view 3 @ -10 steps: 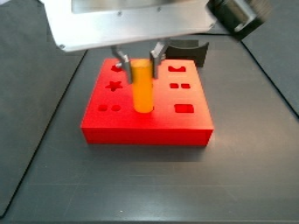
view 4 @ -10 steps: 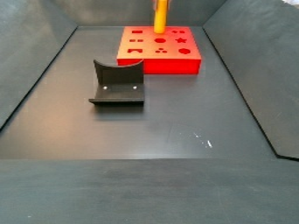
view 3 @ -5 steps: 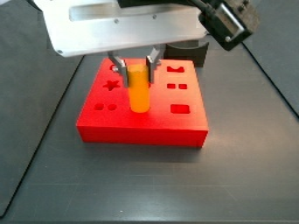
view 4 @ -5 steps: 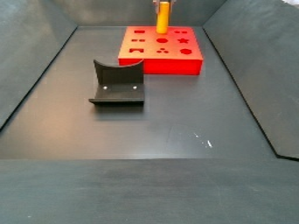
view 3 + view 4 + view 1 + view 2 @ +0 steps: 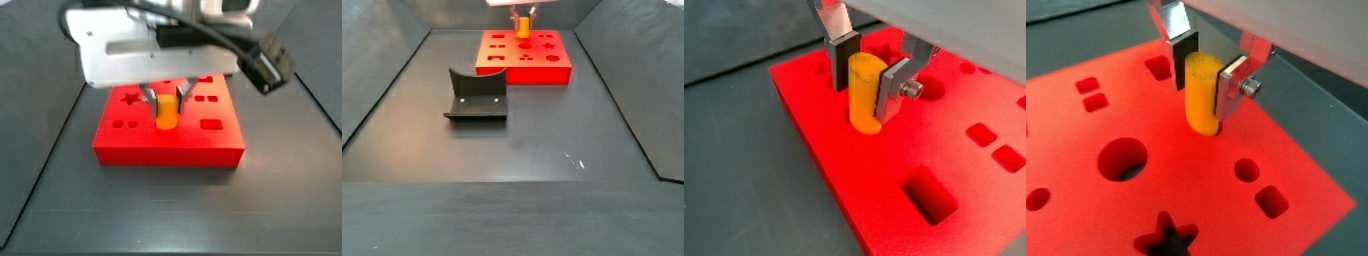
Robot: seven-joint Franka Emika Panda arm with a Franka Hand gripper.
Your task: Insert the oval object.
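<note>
**Peg upright in the claw, its lower end inside a hole in the block**

The gripper (image 5: 870, 80) is clenched on the oval object (image 5: 865, 95), its silver fingers (image 5: 1232, 88) pressing the orange-yellow peg from two opposite sides near its upper part. In both wrist views the peg stands upright over the red block (image 5: 871, 185), and its lower end has sunk into a hole near the middle of one edge. That end already sits inside the hole. In a side view the gripper (image 5: 168, 95) hangs low over the red block (image 5: 167, 140), with only a short length of the oval object (image 5: 166, 110) showing below the fingers.

Around the peg, the block carries other cut-outs: a round hole (image 5: 1120, 160) and a pair of small ones lie nearest it. The dark grey curved block (image 5: 476, 96) stands on the floor close to the red block (image 5: 524, 57).

The main risk, as I judge it, is jamming. An oval section enters only one way round, so a slight twist in the grasp would catch the peg on the hole's edge. Pressing down then could tilt the peg between the pads or shove the red block across the floor. Letting go too early could leave the peg leaning.
</note>
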